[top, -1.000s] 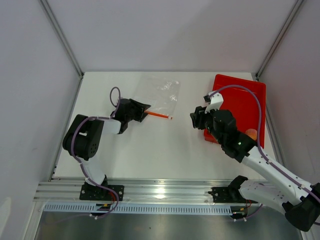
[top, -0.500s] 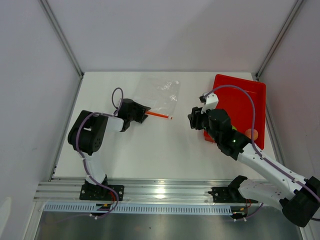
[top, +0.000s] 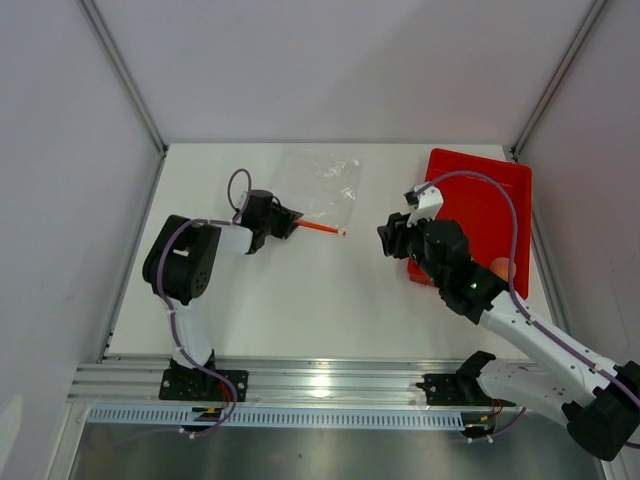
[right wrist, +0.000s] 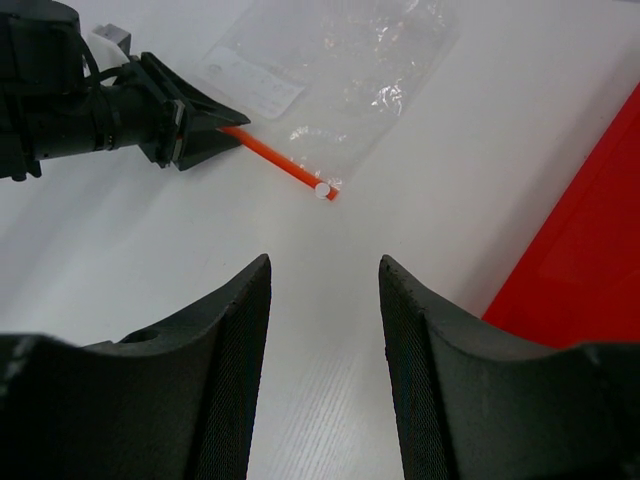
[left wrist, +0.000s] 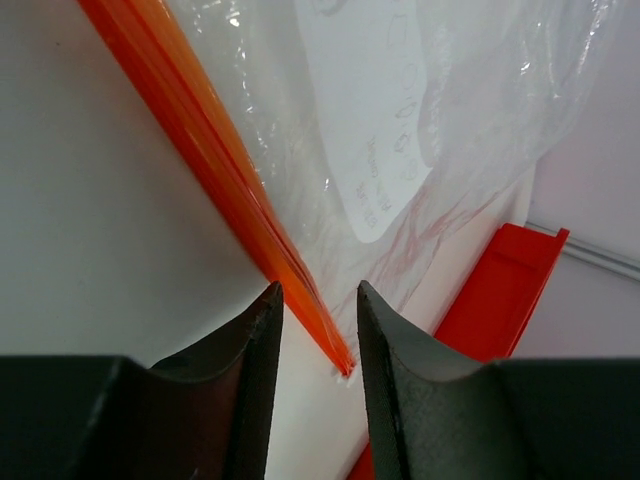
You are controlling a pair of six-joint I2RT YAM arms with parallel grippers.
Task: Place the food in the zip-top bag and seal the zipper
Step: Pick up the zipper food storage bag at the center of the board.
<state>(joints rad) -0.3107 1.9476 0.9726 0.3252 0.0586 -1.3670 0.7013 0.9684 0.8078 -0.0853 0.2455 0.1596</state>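
**Left gripper closing on the zipper, nothing bagged yet**

Left of centre in the top view, we see that arm has crept forward over the surface. Its fingers have narrowed to straddle the strip's near end, with a sliver of gap showing (not yet a firm pinch, we judge). The zip-top bag lies flat at upper middle. Right of centre, the right gripper hovers unmoved, fingers apart on nothing. At far right, one orange-pink piece of food peeks past the arm on the red tray.
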